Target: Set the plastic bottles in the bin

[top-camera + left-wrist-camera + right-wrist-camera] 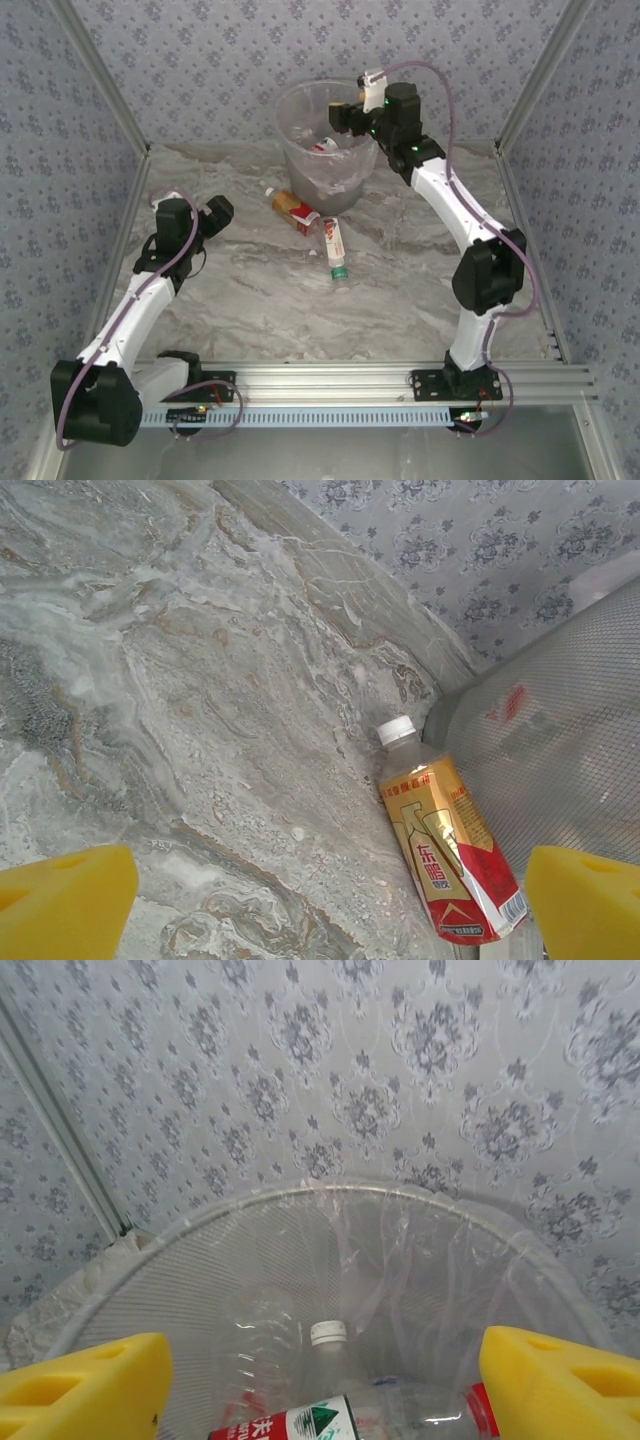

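- The right gripper (320, 1385) hangs over the bin (290, 150) at the top middle of the overhead view, fingers (80, 1385) wide apart and holding nothing
- A red and white bottle (290, 1425) lies inside the bin
- A gold and red bottle (295, 210) lies on the table (250, 300) just below the bin, with a green-cap bottle (335, 245) near it to the lower right
- The left gripper (325, 900), at middle left, is wide apart and empty
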